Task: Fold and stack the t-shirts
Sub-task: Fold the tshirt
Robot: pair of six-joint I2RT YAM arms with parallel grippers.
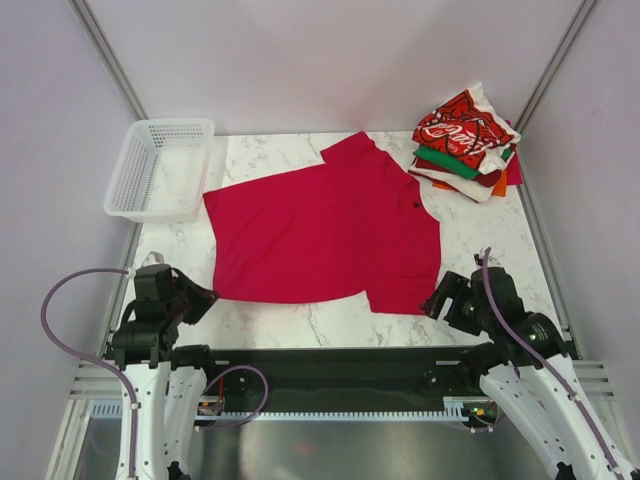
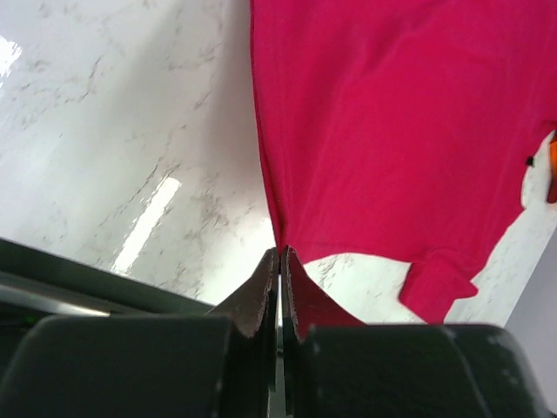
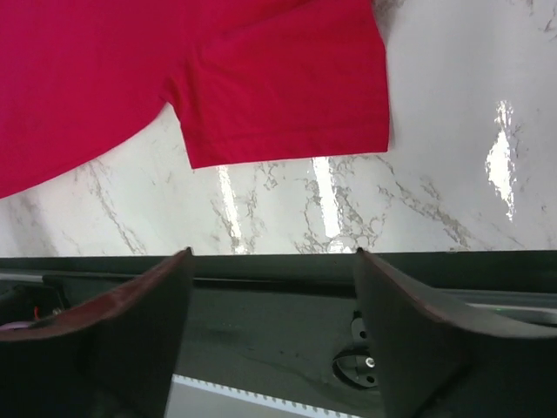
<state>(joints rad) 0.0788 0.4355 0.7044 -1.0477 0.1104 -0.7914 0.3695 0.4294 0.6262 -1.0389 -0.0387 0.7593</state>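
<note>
Crimson t-shirt [image 1: 320, 235] spread flat on the marble table [image 1: 300, 318].
It lies mid-table, with the folded t-shirts [image 1: 467, 142] stacked at the far right corner and a white mesh basket [image 1: 160, 168] at the far left. The left gripper [image 2: 280, 252] is pressed together at the shirt's near hem corner; whether it has caught any cloth is unclear. The right gripper [image 3: 272, 254] stands spread, just short of the shirt.

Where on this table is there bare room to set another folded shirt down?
Bare marble lies between the basket and the crimson t-shirt, along the far edge behind it, and right of it, in front of the folded stack. The middle and far right corner are crowded.
</note>
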